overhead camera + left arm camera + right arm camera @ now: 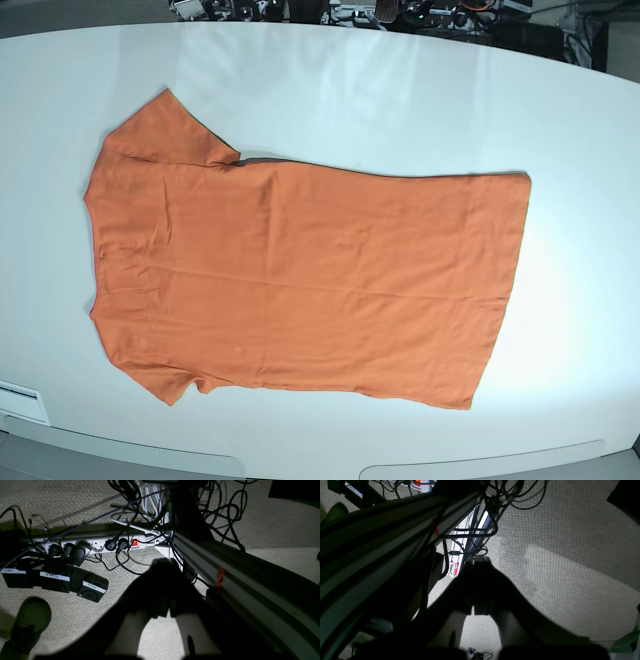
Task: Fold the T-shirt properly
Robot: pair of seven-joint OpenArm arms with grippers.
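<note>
Orange fabric: the T-shirt (300, 270) lies spread flat on the white table (400, 100) in the base view. Collar and shoulders point to that view's left, the hem to its right. One short sleeve (165, 130) extends toward the far upper left; the other sleeve (165, 380) lies at the near lower left. The cloth shows light creases and is a single flat layer as far as I can tell. Neither of my arms appears in the base view, and nothing touches the garment.

My left end effector (163, 565) hangs off the table, aimed at the woven carpet (75, 615). Its two fingers meet at the tip, so it is closed and holds nothing. Beyond it lie a white power strip (100, 545) with a lit red switch (134, 542), tangled black cables (225, 507), and three black boxes labelled START (15, 576), ZERO (55, 581) and STOP (93, 588). An aluminium frame rail (240, 580) runs along the right of this view. A shoe (30, 620) shows at lower left.

My right end effector (480, 561) likewise points at the carpet (557, 562), fingers drawn together at the tip, gripping nothing. The frame rail (370, 537) crosses the left of this view, with cables (510, 495) above and a red-and-white tag (452, 569) just beyond the fingertips.
</note>
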